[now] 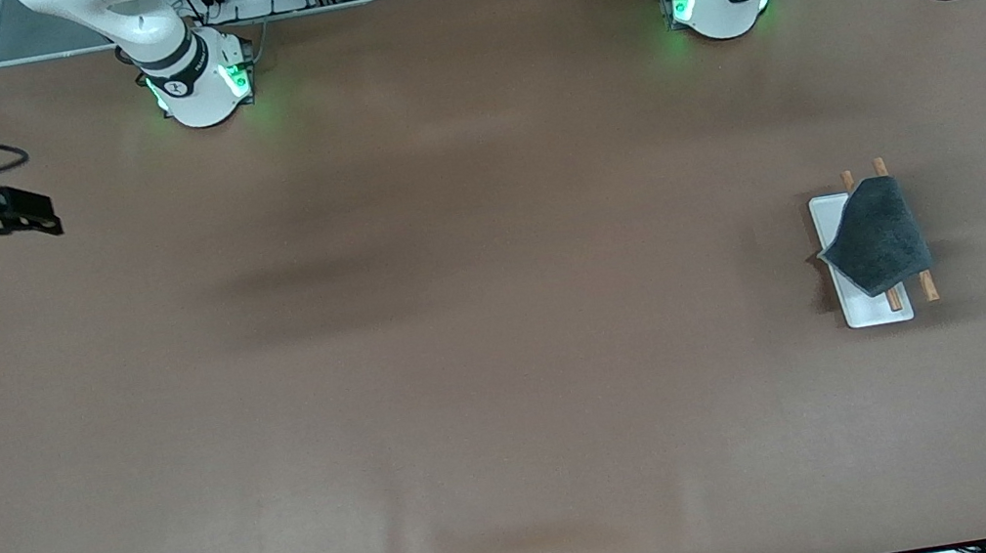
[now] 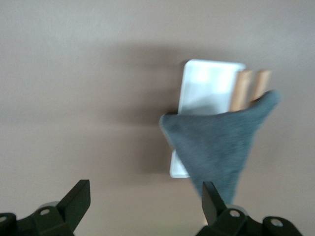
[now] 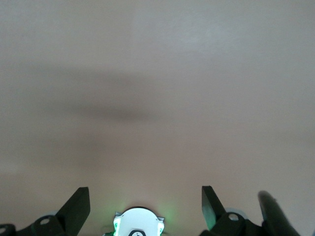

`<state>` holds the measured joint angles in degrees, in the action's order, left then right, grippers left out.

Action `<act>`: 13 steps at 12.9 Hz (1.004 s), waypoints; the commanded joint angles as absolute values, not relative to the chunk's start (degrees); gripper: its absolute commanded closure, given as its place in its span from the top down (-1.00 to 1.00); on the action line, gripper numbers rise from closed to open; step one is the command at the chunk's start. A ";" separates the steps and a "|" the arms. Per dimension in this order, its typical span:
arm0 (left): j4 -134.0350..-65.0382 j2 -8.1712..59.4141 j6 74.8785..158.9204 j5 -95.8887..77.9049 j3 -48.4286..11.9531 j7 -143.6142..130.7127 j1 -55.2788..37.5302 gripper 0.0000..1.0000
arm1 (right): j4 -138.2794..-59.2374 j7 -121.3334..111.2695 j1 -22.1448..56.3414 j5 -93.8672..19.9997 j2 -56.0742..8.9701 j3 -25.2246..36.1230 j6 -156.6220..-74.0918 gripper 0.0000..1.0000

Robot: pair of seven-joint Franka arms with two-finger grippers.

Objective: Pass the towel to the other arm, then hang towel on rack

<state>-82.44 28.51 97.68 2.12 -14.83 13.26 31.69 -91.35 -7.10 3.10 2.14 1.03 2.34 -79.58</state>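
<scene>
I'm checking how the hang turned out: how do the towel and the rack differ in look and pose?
The towel is dark grey and soft; the rack is a stiff white base plate with two light-brown wooden rods.
The towel is draped skewed across the rods with one corner hanging past the plate's edge; the rack lies flat and squared on the table.
The towel hides the rods' middles; their ends stick out.
Both sit toward the left arm's end.
</scene>
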 commanded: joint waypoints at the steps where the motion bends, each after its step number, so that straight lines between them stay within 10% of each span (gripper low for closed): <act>1: -83.41 21.90 96.42 0.70 -18.61 6.44 31.55 1.00 | -89.84 -4.32 0.54 4.48 3.25 1.93 -79.19 1.00; 13: -83.23 10.11 94.05 4.75 -32.60 -2.55 31.55 1.00 | -87.54 -4.04 -3.60 0.88 2.64 2.38 -83.13 1.00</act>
